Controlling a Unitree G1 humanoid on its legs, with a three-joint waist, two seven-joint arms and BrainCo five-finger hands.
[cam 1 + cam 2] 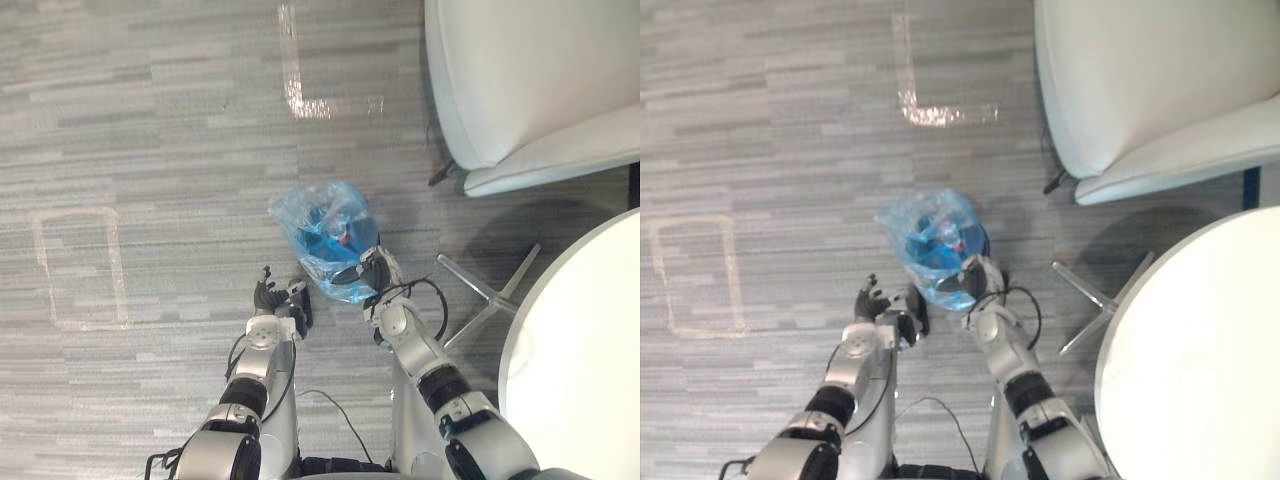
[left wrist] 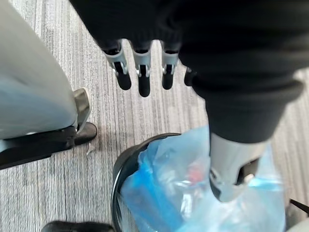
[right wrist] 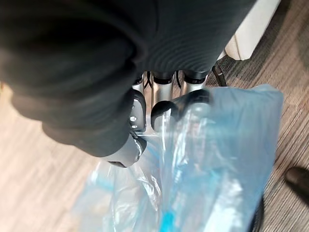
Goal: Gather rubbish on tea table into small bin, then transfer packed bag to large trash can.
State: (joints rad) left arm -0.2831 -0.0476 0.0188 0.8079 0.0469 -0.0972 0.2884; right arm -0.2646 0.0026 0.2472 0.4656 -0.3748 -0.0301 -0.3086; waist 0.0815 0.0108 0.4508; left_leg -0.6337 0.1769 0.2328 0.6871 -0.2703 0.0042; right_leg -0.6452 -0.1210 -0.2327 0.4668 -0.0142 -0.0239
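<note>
Right wrist view showed the right hand (image 3: 126, 150) curled into the crumpled top of a translucent blue plastic rubbish bag (image 3: 217, 159), with film pinched between thumb and dark-tipped fingers (image 3: 161, 113). The bag sat inside a small round dark bin (image 2: 119, 169), whose rim curved round its lower edge on one side; the film ballooned above and past that rim. Blue and red scraps showed dimly through the plastic.

The left hand (image 1: 272, 298) hung just beside the bin, apart from the bag – its fingers (image 2: 140, 72) straight, side by side, holding nothing.

On the robot's right the room was tight: the curved edge of a white round table (image 1: 580, 360) lay near, thin metal struts (image 1: 480, 290) splayed between it and the bin, and a white padded chair (image 1: 520, 80) stood ahead on the right. Ahead and leftward the grey striped carpet (image 1: 150, 130) lay open, marked by an L-shaped tape corner (image 1: 300, 100) and a pale tape rectangle (image 1: 80, 265) – both well apart from the bin.
</note>
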